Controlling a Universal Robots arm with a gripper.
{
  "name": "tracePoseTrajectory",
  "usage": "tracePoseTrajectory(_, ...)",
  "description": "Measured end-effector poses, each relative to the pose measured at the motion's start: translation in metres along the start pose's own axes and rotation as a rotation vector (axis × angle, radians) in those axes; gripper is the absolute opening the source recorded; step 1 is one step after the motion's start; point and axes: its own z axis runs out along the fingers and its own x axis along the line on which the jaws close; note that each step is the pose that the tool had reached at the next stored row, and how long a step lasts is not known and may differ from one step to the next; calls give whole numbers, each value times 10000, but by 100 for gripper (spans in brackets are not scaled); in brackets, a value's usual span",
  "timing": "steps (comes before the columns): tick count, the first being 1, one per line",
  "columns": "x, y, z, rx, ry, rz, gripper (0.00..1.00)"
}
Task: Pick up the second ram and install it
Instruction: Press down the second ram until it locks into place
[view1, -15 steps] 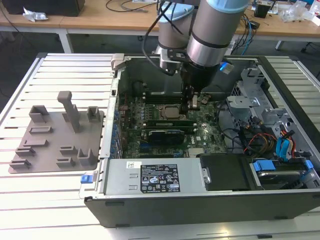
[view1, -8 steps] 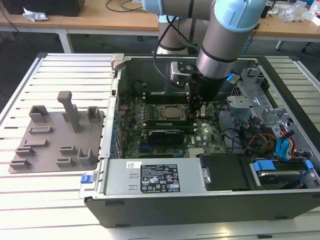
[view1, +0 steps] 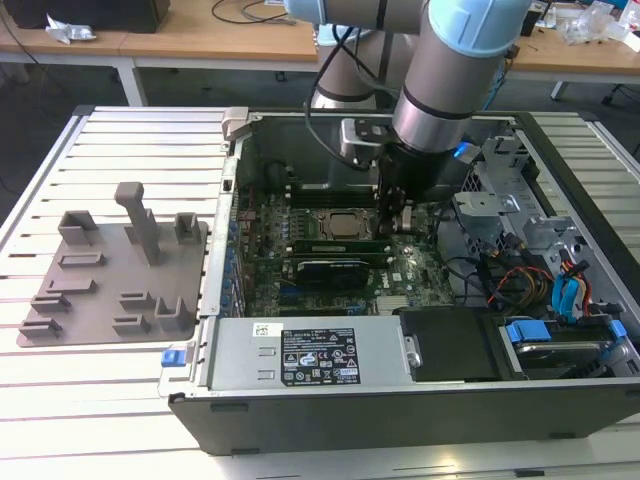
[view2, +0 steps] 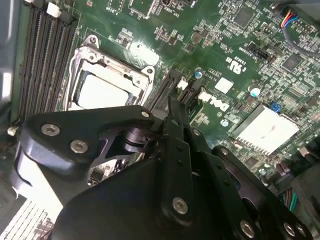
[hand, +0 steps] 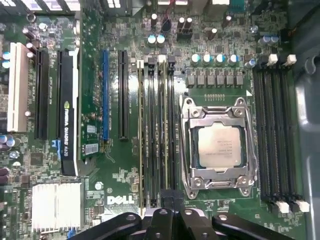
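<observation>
The second ram (hand: 163, 130) is a thin green stick standing on edge in a black slot beside the square metal-topped processor (hand: 220, 145). In the exterior view the second ram (view1: 335, 243) shows as a green line in front of the processor (view1: 340, 222). My gripper (view1: 398, 225) reaches down into the open computer case at the stick's end on the exterior view's right. In both wrist views my gripper (hand: 167, 194) (view2: 172, 102) has its black fingers closed together to a point over that end of the slot. Another stick (hand: 141, 130) stands two slots over.
Empty black memory slots (hand: 275, 135) lie on the processor's other side. A black graphics card (hand: 67, 110) and a finned heat sink (hand: 56, 205) sit farther along the board. A power supply (view1: 310, 355), a drive cage with cables (view1: 560, 290) and a grey fixture plate (view1: 115, 270) surround the work.
</observation>
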Motion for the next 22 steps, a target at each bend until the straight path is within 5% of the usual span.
tracePoseTrajectory(10, 29, 737, 146, 66, -3, -2, 10)
tracePoseTrajectory(19, 31, 747, 177, 65, -4, -2, 10)
tracePoseTrajectory(22, 24, 673, 100, 50, -63, -6, 10)
